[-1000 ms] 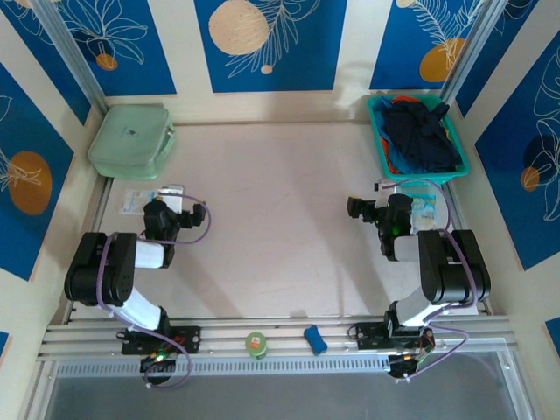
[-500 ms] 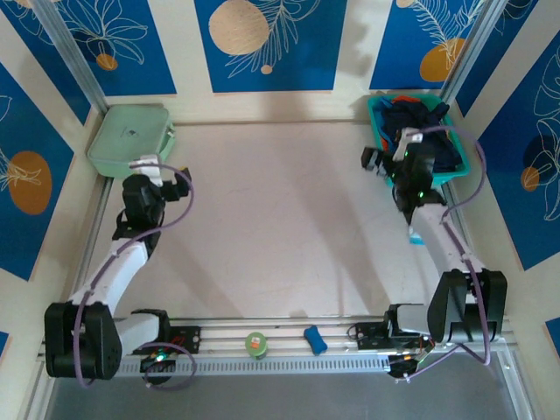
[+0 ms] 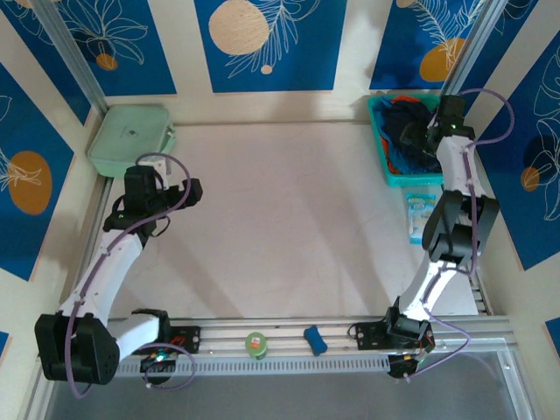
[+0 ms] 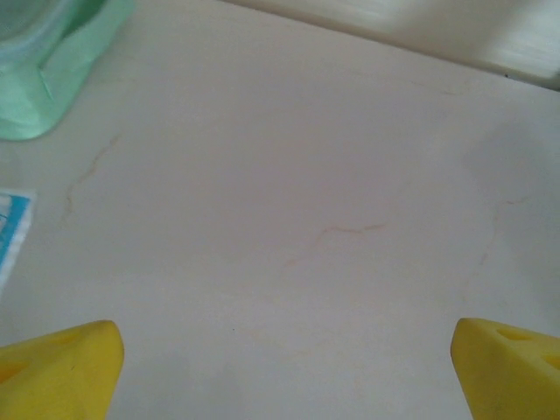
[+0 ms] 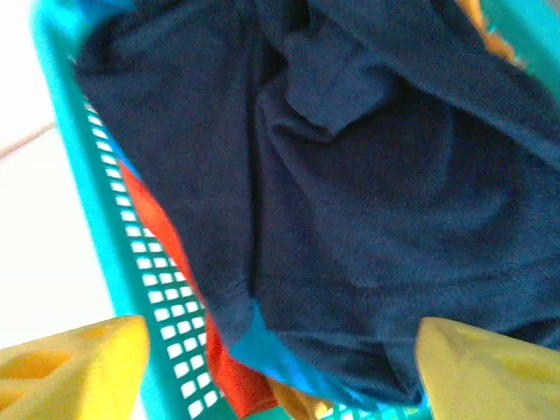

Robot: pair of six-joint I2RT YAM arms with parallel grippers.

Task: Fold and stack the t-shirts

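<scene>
**Near edge.** A green roll [image 3: 255,344] and a small blue object [image 3: 315,339] lie on the rail between the two arm bases.

**Mid counter, left side.** The left pincer [image 3: 191,191] [image 4: 284,367] is positioned above the bare counter [image 3: 289,201] [image 4: 306,175]. Its jaws are spread wide, and nothing lies between the yellow fingertips [image 4: 61,363]. A printed card [image 4: 9,227] lies flat on the counter just beside the left fingertip.

**Mid counter, right side.** A second printed card [image 3: 420,214] lies flat, just in front of the basket.

**Far left corner.** The pale green box [image 3: 129,138] [image 4: 35,79] sits closed on the counter.

**Far right corner.** All t-shirts are bundled, unfolded, inside the teal basket [image 3: 381,144] [image 5: 131,262].
- The navy t-shirt [image 3: 420,122] [image 5: 367,192] is uppermost and covers most of the pile.
- A bright blue t-shirt [image 5: 271,354] shows as an edge under the navy hem.
- A red t-shirt [image 5: 157,219] lies against the perforated basket wall.
- An orange t-shirt [image 5: 490,22] is visible at the far side.

The right pincer [image 3: 418,136] [image 5: 280,367] is positioned over the basket. Its jaws are apart and span the navy cloth, with no fabric gripped. Contact between the fingertips [image 5: 79,363] and the cloth cannot be determined.
</scene>
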